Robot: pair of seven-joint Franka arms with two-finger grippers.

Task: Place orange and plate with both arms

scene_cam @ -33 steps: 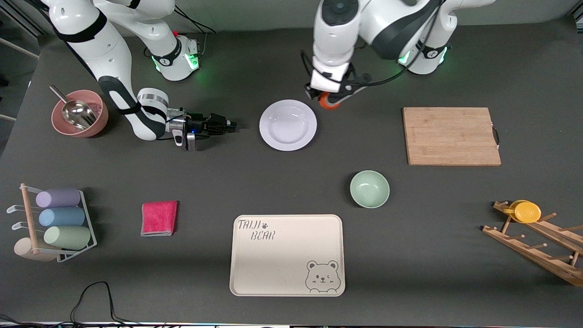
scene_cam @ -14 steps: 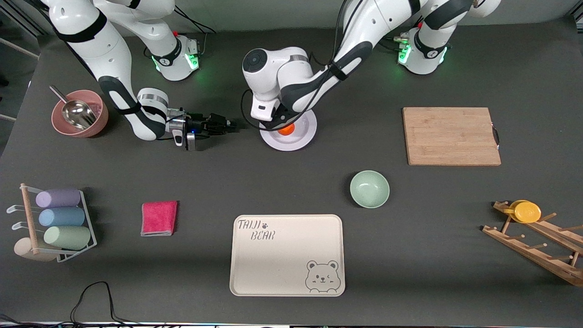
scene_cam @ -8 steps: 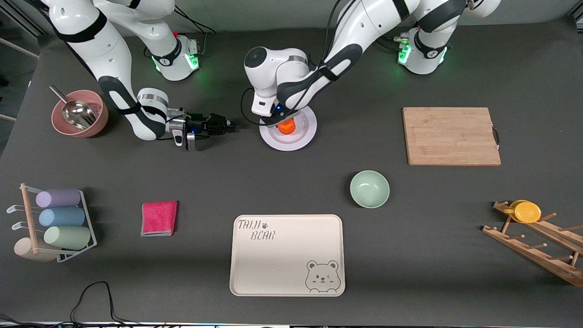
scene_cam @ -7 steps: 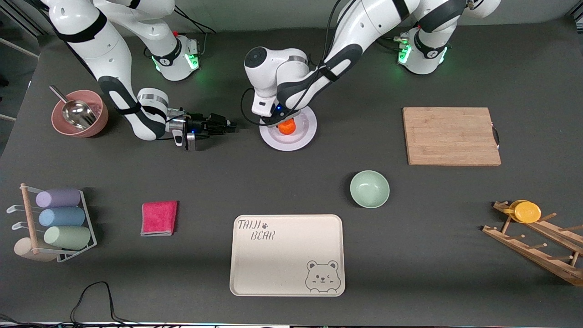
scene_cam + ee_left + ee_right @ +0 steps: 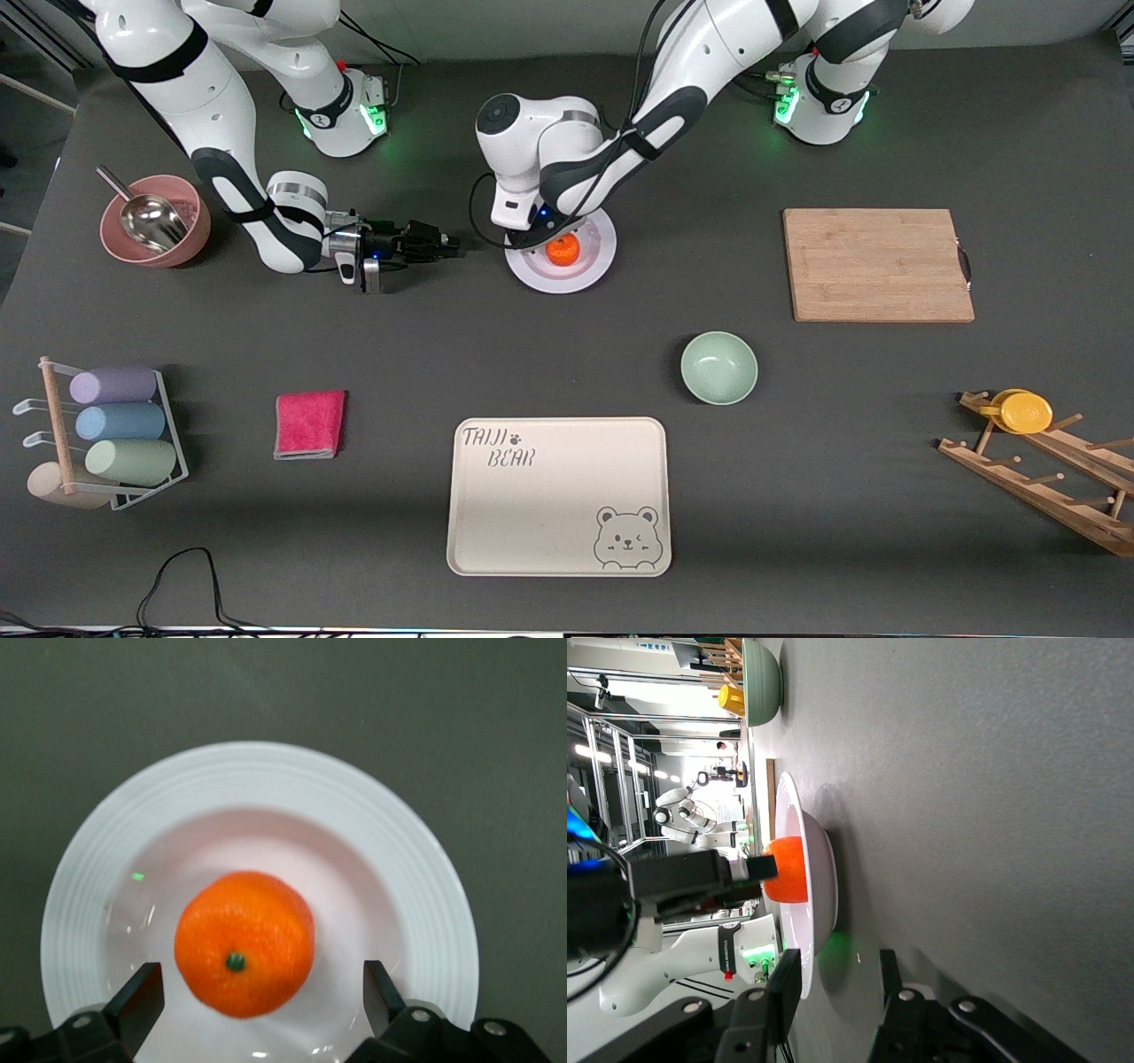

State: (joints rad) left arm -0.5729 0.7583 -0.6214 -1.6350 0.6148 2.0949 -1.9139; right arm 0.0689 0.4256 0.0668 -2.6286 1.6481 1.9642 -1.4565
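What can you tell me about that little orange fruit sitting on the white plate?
The orange is small, round and bright, with dimpled peel and a tiny green stem spot facing up. It rests in the well of the glossy white plate, far smaller than the plate. The left gripper hovers just over it, fingers spread to either side and clear of the peel, so nothing grips it.
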